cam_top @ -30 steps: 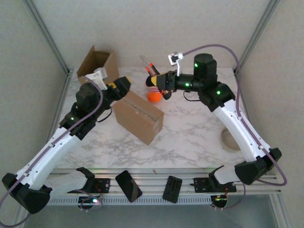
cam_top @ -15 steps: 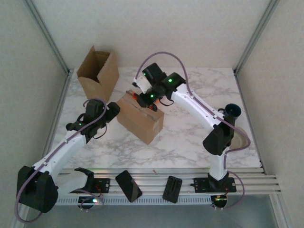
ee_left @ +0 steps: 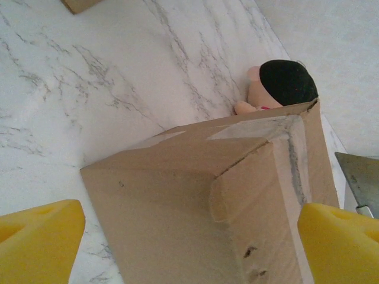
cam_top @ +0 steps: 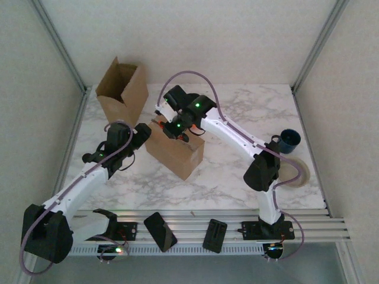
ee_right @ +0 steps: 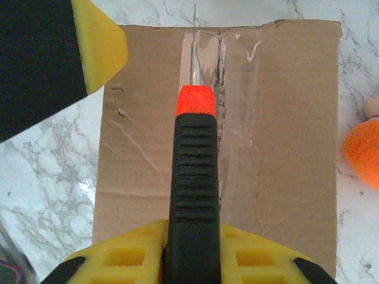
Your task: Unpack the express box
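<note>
The sealed express box [cam_top: 177,152] lies mid-table, brown cardboard with clear tape along its top seam [ee_right: 220,89]. My right gripper [cam_top: 172,128] hovers over its far left end, shut on a utility knife [ee_right: 194,177] with a black ribbed handle and an orange collar. The thin blade [ee_right: 195,59] points along the taped seam. My left gripper [cam_top: 142,134] stands open at the box's left end, its yellow fingertips [ee_left: 37,236] spread on either side of the box corner [ee_left: 195,195] without touching it.
An open empty carton [cam_top: 123,89] stands at the back left. A doll with black hair [ee_left: 285,83] and an orange lower body lies just beyond the box. A blue cup [cam_top: 289,139] and a beige bowl [cam_top: 298,173] sit at the right edge.
My right arm has come down over the box's left end with the knife. The left gripper has opened wider beside the box.
</note>
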### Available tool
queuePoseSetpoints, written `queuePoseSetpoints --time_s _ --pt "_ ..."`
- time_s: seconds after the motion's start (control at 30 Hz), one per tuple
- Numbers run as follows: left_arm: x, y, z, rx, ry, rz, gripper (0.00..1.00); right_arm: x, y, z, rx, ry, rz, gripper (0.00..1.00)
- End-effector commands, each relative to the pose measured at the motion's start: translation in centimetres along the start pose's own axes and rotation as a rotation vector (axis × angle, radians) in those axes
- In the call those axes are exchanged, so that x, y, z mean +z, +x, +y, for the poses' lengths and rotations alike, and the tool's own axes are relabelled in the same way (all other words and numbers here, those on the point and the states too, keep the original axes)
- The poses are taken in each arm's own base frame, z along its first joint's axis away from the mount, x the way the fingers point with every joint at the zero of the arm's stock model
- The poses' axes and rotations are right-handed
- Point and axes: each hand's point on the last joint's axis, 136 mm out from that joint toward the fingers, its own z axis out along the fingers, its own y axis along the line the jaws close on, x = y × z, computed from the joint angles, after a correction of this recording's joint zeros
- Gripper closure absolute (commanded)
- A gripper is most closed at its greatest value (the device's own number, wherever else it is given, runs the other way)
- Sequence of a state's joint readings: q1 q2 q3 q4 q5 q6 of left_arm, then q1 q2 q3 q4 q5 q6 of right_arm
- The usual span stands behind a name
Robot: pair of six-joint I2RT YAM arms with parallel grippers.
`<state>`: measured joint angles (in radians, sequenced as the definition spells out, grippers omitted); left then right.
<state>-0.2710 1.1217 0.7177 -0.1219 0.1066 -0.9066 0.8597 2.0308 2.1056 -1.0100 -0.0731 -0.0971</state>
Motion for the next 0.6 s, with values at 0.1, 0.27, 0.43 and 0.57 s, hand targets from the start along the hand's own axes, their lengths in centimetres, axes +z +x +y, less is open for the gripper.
queuePoseSetpoints --time_s 0.1,0.27,0.43,0.57 --pt "1.4 -0.3 0.4 -0.026 -0.012 -0.006 0.07 0.5 -1.1 -0.3 0.003 0.048 -0.010 1.00" --pt "2.0 -0.4 0.6 -0.031 -0.019 -0.009 0.07 0.8 -1.2 -0.5 -0.004 0.071 -0.003 1.00" --pt "2.2 -0.3 0.7 -0.032 -0.019 -0.007 0.07 1.2 -0.8 -0.4 -0.010 0.070 0.016 1.00" --pt "2.2 -0.2 0.9 -0.033 -0.020 -0.004 0.08 1.7 -0.5 -0.7 -0.009 0.088 0.037 1.00"
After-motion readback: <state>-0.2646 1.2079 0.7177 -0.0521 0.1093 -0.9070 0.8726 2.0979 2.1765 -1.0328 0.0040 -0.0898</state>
